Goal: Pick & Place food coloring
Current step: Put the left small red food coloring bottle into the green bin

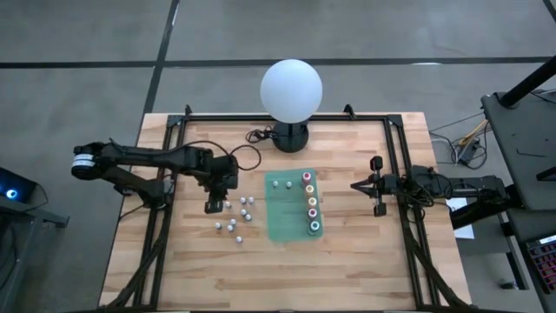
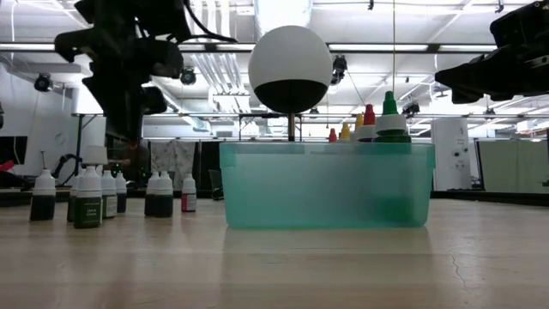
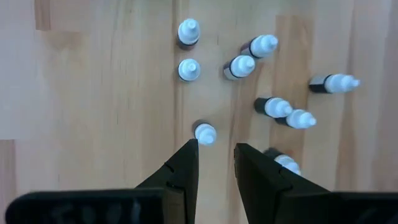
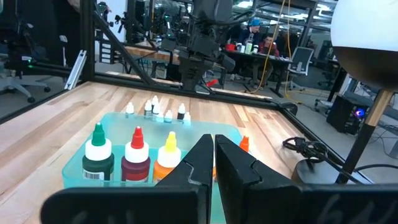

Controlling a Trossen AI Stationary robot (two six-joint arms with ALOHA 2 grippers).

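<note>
Small white-capped food coloring bottles (image 2: 87, 199) stand in a loose cluster on the wooden table (image 1: 191, 269), left of the clear green bin (image 2: 326, 184). Above the cluster hangs the left gripper (image 1: 214, 206), its fingers partly apart and empty, one white cap (image 3: 204, 132) just past the fingertips. Inside the bin, a row of bottles with coloured tops (image 1: 310, 206) lines the right wall, two white-capped ones (image 1: 282, 183) at the far end. Beyond the bin stands the white globe lamp (image 1: 291, 91). Further right, the right gripper (image 1: 376, 186) hovers with fingers closed, holding nothing.

overhead view, table-level view, two wrist views
</note>
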